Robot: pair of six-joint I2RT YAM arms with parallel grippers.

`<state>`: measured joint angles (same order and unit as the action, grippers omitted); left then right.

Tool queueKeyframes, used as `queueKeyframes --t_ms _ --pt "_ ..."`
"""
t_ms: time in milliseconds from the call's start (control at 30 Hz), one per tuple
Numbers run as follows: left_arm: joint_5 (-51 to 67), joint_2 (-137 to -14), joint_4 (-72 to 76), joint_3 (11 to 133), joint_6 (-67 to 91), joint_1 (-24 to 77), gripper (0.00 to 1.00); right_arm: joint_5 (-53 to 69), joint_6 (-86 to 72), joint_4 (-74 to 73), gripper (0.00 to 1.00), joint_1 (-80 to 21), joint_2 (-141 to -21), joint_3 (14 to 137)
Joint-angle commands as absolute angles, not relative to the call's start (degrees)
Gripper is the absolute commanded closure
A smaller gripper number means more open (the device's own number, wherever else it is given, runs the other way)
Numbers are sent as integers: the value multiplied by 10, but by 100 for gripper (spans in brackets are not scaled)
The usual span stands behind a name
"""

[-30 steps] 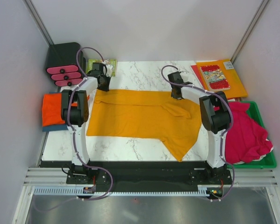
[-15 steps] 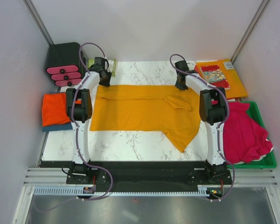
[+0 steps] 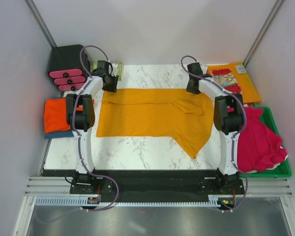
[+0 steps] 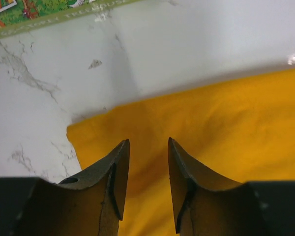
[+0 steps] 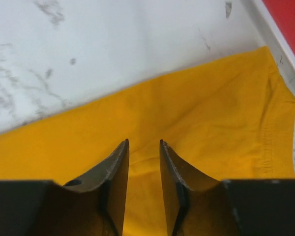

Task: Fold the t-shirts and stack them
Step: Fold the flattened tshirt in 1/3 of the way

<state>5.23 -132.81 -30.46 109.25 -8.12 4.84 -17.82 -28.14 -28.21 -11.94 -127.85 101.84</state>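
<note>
Two grippers are at the top edge of the mustard t-shirt (image 3: 152, 115), which lies flat across the middle of the white table (image 3: 137, 152). The left gripper (image 4: 148, 147) is over the shirt's upper left corner. The right gripper (image 5: 144, 147) is over its upper right corner. Both have their fingers parted and pinch nothing; the cloth lies under them. The comic book (image 3: 226, 81) in the upper right has writing too small to read.

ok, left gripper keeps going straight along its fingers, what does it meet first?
Most likely the mustard t-shirt near its corner, just ahead of the left gripper; table underneath. Depth from the wrist view is unclear.
</note>
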Motion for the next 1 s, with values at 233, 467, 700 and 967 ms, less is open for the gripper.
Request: queueKeyframes --t_ms 233,467,700,967 --pt "66 -1108 -251 907 -59 47 54 -192 -260 -239 47 -215 -1128 922" --pt "44 -1093 -266 848 -83 47 56 -191 -265 -228 48 -229 -1104 859" --pt "75 -1074 -265 792 -91 47 71 -229 -264 -230 50 -229 -1057 810" --pt "149 -1074 -252 761 -83 47 71 -220 -290 -221 66 -215 -984 696"
